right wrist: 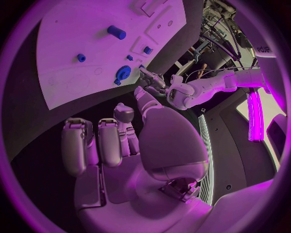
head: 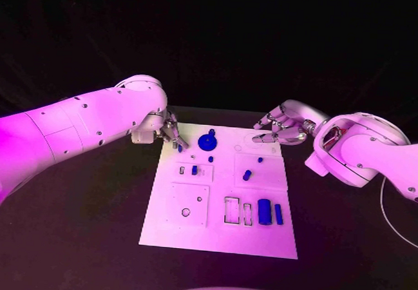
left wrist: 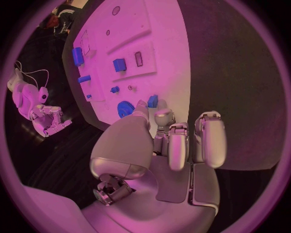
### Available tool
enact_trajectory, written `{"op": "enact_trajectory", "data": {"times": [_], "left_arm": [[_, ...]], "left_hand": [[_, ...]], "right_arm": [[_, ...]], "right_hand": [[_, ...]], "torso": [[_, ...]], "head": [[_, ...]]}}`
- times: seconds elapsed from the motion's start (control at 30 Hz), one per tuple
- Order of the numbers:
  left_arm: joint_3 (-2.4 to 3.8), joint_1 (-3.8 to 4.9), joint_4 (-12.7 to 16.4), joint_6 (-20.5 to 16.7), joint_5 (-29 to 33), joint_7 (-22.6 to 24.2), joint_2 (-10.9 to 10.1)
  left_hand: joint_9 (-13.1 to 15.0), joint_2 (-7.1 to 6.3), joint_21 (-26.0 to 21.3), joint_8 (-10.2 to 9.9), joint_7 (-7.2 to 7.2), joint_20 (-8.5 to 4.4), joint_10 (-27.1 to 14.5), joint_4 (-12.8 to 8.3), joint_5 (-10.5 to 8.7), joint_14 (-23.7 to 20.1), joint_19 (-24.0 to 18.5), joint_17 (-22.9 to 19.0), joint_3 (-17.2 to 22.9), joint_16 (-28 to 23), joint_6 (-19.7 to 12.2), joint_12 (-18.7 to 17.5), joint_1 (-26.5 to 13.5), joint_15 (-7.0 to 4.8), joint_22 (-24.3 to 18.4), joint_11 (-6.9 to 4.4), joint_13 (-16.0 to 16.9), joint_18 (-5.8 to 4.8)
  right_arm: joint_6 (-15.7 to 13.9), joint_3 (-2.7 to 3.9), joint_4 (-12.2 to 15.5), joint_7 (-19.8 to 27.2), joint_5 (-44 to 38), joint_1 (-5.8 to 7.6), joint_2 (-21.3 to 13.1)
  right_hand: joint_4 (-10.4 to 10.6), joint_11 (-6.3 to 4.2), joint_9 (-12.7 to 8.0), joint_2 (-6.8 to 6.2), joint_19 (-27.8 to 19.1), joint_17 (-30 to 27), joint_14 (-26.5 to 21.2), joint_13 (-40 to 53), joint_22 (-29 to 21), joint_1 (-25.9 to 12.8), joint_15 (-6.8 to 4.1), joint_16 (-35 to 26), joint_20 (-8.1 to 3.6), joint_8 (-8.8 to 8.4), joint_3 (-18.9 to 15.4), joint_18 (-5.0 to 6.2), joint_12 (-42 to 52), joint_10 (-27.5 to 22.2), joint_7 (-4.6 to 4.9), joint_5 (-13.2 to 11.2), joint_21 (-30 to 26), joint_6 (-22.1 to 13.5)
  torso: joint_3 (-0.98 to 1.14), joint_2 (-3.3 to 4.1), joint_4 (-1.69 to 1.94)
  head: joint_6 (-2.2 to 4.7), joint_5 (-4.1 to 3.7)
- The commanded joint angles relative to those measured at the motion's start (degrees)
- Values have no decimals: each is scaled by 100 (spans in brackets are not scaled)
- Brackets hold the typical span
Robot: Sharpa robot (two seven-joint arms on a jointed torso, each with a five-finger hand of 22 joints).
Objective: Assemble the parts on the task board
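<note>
The task board [head: 219, 232] lies flat in the middle of the black bench [head: 74, 242], with small blue parts spread over it. At its far left corner the left hand [head: 163, 133] reaches down beside a small blue part [head: 180, 146] on the board's edge; the left wrist view puts fingertips [left wrist: 141, 104] touching or just beside that part, but whether they pinch it I cannot tell. Next along, a round blue part [head: 207, 142] sits near the far edge, then short blue parts [head: 247, 175] mid-board and a taller blue cylinder [head: 264, 209] nearer the robot. At the far right corner the right hand [head: 282, 127] hovers released, holding nothing. The step looks like picking the corner part; next it needs a firm pinch and a clean lift.
</note>
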Motion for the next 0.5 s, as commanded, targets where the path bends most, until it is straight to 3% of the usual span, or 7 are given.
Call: {"op": "enact_trajectory", "data": {"times": [0.03,0.5], "left_arm": [[1,0,3,132,128,42,8],[1,-1,4,82,150,26,3]], "left_hand": [[7,5,-15,34,-18,-41,3,-36,20,612,52,1510,14,18,37,-3,47,-30,325,-27,-4,-21],[74,3,-17,98,-33,-47,14,-30,19,612,51,1510,-42,18,72,8,53,-37,329,-38,2,-22]], "right_arm": [[77,0,-5,-3,-26,-7,10],[55,0,-18,7,-25,-14,28]], "right_hand": [[-3,-18,5,53,-41,4,243,5,74,12,-7,-27,-11,25,-19,15,32,39,5,31,-19,27],[-5,-18,5,60,-44,-2,242,-2,69,22,-8,-32,-12,27,-22,16,27,38,5,30,-21,30]], "torso": [[-2,-2,2],[-3,-2,1]], "head": [[-4,-5],[-13,2]]}}
